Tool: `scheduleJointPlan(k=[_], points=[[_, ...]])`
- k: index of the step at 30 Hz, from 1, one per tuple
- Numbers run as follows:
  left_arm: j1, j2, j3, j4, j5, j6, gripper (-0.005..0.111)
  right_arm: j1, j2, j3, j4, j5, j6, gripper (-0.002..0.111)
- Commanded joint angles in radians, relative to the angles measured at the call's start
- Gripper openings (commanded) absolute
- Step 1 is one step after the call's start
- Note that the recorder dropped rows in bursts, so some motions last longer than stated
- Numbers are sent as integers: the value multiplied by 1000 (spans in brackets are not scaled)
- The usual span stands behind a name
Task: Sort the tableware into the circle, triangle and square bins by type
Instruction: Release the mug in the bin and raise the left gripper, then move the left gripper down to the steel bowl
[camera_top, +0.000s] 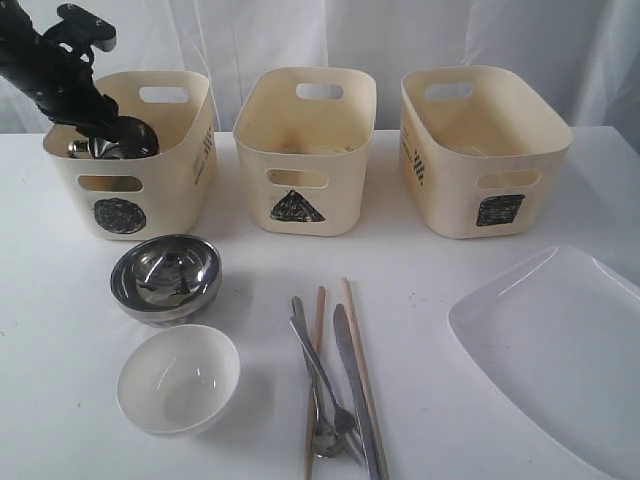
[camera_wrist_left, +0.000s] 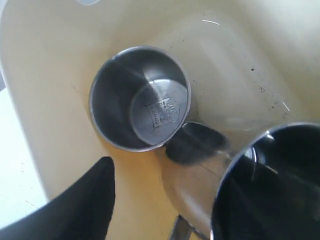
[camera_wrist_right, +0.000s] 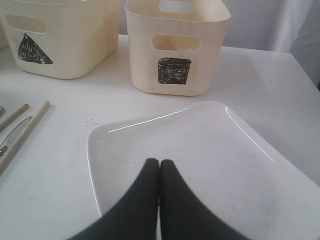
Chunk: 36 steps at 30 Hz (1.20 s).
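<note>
My left gripper (camera_top: 118, 138) reaches down into the circle-marked bin (camera_top: 150, 195). One steel mug (camera_wrist_left: 140, 97) stands upright on the bin floor, and a second steel mug (camera_wrist_left: 260, 185) sits close beside it. One black finger (camera_wrist_left: 85, 205) stands well apart from that mug's wall; the other finger is hidden. My right gripper (camera_wrist_right: 159, 162) hovers shut and empty over the large white plate (camera_wrist_right: 200, 150). Nested steel bowls (camera_top: 165, 275), a white bowl (camera_top: 178, 378), the knife (camera_top: 355, 390), fork (camera_top: 305, 345), spoon (camera_top: 325, 440) and chopsticks (camera_top: 350, 305) lie on the table.
The triangle bin (camera_top: 300, 150) and the square bin (camera_top: 480, 150) stand in a row with the circle bin along the back. The plate (camera_top: 560, 350) lies at the front right, running off the view's edge. A white curtain hangs behind.
</note>
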Motion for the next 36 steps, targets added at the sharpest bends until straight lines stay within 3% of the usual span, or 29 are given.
scheduleJointPlan(k=[1, 15, 19, 23, 24, 26, 36], points=[[3, -36, -6, -18, -7, -15, 61, 2, -6, 1, 0, -6, -3, 0], [3, -199, -6, -84, 41, -40, 61, 2, -6, 1, 0, -6, -3, 0], [3, -289, -6, -111, 213, -42, 60, 2, -6, 1, 2, -6, -3, 0], [3, -360, -6, -142, 572, -116, 60, 2, -6, 1, 2, -6, -3, 0], [3, -367, -6, -145, 604, -147, 60, 2, -6, 1, 2, -6, -3, 0], [3, -374, 37, -145, 604, -221, 60, 2, -6, 1, 2, -6, -3, 0], [3, -369, 303, -152, 604, -227, 60, 2, -6, 1, 2, -6, -3, 0]])
